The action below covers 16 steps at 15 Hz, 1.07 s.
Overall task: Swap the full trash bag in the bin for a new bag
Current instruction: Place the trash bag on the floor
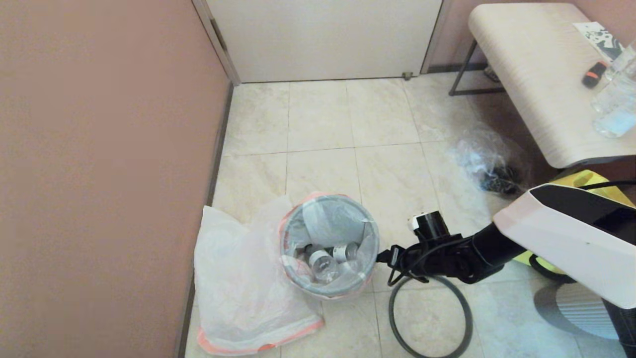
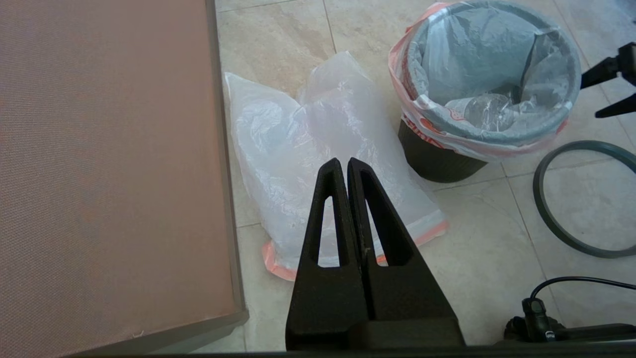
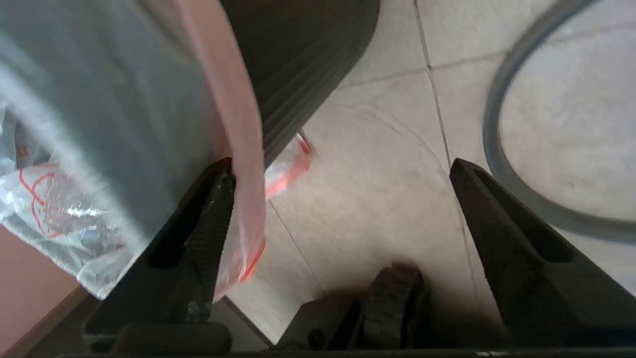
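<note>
Two spread fingers (image 3: pixel 521 248), right gripper (image 3: pixel 343 169), beside one bin (image 1: pixel 329 246).

I stand in what looks like a lived-in room of a home or small office, in a corner by a closed pale door (image 1: pixel 323 40). Cream floor tiles (image 1: pixel 318 114) run up to a pinkish wall (image 1: pixel 99 149) with a grey skirting. A light wood-grain table (image 1: pixel 536 79) on dark metal legs carries a clear bottle (image 1: pixel 616 104) and small clutter. A bin (image 1: pixel 329 243) lined with a bag holds empty bottles.
</note>
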Tool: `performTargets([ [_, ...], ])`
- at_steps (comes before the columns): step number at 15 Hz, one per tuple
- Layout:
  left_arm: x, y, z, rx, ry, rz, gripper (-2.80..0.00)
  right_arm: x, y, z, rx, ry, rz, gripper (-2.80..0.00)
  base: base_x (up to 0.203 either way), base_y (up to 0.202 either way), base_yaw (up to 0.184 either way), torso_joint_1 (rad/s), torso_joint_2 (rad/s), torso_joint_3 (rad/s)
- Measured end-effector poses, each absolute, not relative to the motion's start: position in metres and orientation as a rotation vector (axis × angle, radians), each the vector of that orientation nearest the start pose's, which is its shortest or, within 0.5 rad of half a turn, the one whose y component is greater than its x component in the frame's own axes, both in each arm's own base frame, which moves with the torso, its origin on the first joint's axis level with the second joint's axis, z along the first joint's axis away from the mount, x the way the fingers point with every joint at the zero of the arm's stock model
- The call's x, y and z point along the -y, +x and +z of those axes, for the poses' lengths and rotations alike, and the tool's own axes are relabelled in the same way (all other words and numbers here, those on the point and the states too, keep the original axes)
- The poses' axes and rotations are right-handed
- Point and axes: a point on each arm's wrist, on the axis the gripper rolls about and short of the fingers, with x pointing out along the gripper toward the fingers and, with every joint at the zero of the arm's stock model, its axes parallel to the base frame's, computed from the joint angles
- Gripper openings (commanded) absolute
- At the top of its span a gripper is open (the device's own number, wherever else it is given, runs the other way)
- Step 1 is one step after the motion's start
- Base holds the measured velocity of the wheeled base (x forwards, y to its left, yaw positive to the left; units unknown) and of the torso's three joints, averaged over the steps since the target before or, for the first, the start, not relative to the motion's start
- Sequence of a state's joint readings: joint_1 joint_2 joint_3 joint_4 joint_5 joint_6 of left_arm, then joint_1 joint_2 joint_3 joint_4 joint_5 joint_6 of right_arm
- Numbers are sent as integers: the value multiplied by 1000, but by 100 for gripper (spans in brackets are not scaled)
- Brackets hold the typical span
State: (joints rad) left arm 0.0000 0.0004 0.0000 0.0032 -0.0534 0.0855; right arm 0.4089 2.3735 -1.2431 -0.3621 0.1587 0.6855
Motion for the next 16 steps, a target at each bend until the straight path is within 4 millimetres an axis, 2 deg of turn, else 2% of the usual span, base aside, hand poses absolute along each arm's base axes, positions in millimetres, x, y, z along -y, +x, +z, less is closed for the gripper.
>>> performTargets([
  [10,1,-23,75,-1,85,-53,-280,-195,429,2,-887,439,261,0,0,0,0,0,0,0],
  [11,1,-23,75,-1,85,-53,-280,-200,432,2,-878,431,258,-280,0,0,0,0,0,0],
  [13,1,-23,75,-1,85,-53,-280,-208,433,0,-867,418,253,-280,0,0,0,0,0,0],
  [16,1,-23,75,-1,86,-54,-280,-210,434,-3,-853,396,226,-280,0,0,0,0,0,0],
])
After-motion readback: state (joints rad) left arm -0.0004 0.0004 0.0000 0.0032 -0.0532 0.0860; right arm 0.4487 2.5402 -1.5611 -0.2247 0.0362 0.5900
